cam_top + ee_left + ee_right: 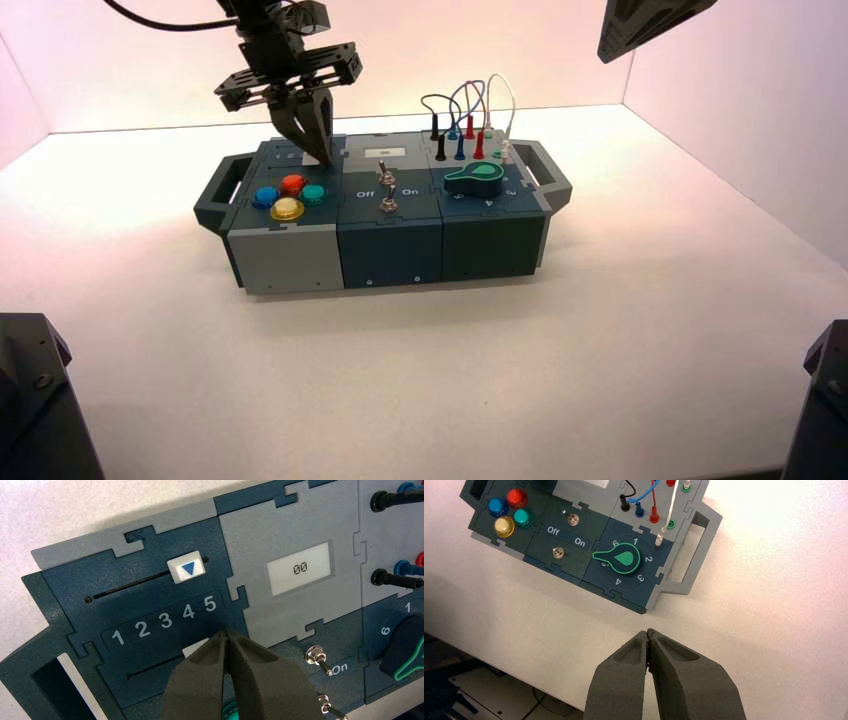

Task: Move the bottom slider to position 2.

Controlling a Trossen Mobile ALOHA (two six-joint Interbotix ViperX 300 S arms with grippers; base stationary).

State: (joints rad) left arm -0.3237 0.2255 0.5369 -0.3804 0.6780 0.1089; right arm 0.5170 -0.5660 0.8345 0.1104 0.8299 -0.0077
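Buttons (289, 197) before sliders (186, 567), left of switches (387, 190); knob (475, 179) right of switches, before wires (468, 112).

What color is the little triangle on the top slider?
Blue, on a white cap; the left wrist view shows it best.

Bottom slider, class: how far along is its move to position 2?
Done: the shut left gripper is at the slider cap. In hand: apparently the push; contact is unclear. Left: reaching numeral 2, where bare track shows. Right gripper idles off the box.
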